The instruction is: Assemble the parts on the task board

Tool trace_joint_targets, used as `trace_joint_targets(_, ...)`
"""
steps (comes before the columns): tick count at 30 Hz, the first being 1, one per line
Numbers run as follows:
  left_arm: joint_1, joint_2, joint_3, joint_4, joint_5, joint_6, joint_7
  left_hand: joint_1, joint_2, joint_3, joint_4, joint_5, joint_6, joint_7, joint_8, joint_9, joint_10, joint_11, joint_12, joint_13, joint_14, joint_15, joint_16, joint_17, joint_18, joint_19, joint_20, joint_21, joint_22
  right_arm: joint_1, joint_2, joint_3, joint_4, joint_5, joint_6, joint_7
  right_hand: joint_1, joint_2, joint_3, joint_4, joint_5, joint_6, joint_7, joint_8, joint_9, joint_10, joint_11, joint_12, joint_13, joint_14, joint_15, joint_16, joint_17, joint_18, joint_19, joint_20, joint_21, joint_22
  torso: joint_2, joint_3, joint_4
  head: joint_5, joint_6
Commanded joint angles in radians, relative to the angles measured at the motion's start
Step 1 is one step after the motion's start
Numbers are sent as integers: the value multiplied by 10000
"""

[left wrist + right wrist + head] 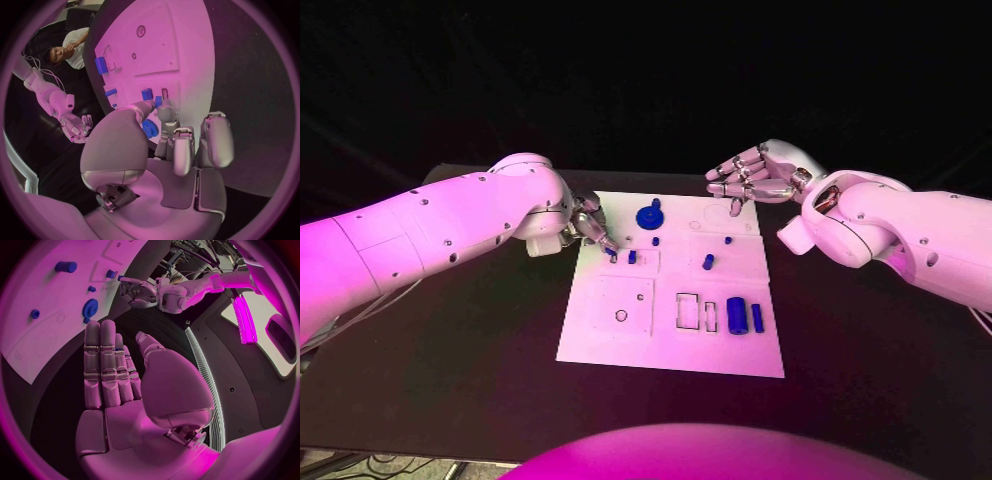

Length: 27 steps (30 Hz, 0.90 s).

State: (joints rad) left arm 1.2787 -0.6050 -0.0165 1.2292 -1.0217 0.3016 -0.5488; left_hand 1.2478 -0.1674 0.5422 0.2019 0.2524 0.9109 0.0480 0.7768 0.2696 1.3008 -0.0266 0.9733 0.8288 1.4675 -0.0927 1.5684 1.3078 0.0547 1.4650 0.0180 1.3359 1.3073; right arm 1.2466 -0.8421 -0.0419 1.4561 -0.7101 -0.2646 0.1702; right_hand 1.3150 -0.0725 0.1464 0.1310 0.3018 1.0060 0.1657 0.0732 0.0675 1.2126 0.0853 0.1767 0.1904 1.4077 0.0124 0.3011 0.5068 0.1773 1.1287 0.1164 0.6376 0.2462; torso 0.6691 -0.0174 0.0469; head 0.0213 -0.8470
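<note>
The small blue part (632,257), judged light, rigid and slippery, is reached at the task board's (668,345) left edge by the left hand (593,228), grasp unclear, while the right hand (750,176) is held released.

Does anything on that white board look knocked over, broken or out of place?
Nothing stands out. The board lies flat and square on the table, and the blue parts sit tidily on it. The left hand reaches over its edge; the right hand hovers open beyond its far corner.
</note>
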Motion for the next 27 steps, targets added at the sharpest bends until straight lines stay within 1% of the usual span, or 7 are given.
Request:
trace_joint_targets(1,65,240,7,-285,-866,1544,310,-6,-151,1580,-1732,107,7,-13,8,38,142,-32,139,127,1032,79,24,2630,54,58,66,71,595,-7,26,0,0,-47,116,19,-17,96,-22,32,65,36,31,-24,15,11,40,-58,-9,47,13,-44,15,62,70,6,-39,-9,1,-6,6,-5,-7)
trace_joint_targets(5,107,467,7,-545,-1561,1938,530,-4,-191,1565,-1782,142,52,-17,-12,54,204,-36,207,210,1032,80,24,2630,42,78,68,116,639,-7,35,0,-2,-47,96,29,-18,95,-23,32,67,35,32,-24,15,11,40,-58,-10,47,13,-45,16,62,71,6,-41,-10,0,-7,0,22,-29)
trace_joint_targets(8,120,603,6,-705,-1766,2020,611,-4,-200,1560,-1796,148,67,-19,-20,59,218,-38,214,219,1032,80,24,2630,36,87,69,137,659,-7,40,0,-2,-47,83,37,-19,92,-25,33,70,34,32,-25,14,10,41,-59,-12,47,13,-47,18,61,72,6,-43,-11,2,-6,1,19,-25)
trace_joint_targets(10,124,676,1,-781,-1837,1961,617,-5,-202,1559,-1798,150,71,-19,-22,60,220,-38,213,217,1032,80,24,2630,41,80,69,120,644,-7,45,0,-3,-47,75,44,-19,92,-25,33,70,34,32,-25,14,10,41,-59,-12,47,13,-47,18,61,72,6,-43,-11,-4,-13,7,8,-25)
trace_joint_targets(20,123,837,-20,-836,-1934,1408,497,-27,-167,1565,-1787,166,95,-19,-46,69,240,-36,208,213,1032,79,24,2630,46,72,69,100,629,-7,60,0,-4,-47,62,66,-19,92,-25,33,70,34,32,-25,14,10,41,-59,-12,47,13,-47,18,61,72,6,-43,-11,-6,-6,9,33,-38)
trace_joint_targets(25,116,862,-27,-807,-1899,1412,466,-29,-164,1566,-1786,167,97,-19,-48,70,246,-37,216,223,1032,79,24,2630,44,77,69,111,639,-7,63,0,-7,-48,83,60,-19,92,-25,33,70,34,32,-25,14,10,41,-59,-12,47,13,-47,18,61,72,6,-43,-11,-3,-8,7,25,-41)
trace_joint_targets(27,112,859,-29,-744,-1813,1447,426,-31,-160,1567,-1785,169,100,-20,-51,72,254,-37,228,237,1032,79,24,2630,39,84,69,127,654,-7,58,0,-6,-48,85,58,-19,92,-25,33,70,34,32,-25,14,10,41,-59,-12,47,13,-47,18,61,72,6,-43,-11,-2,-7,20,21,-62)
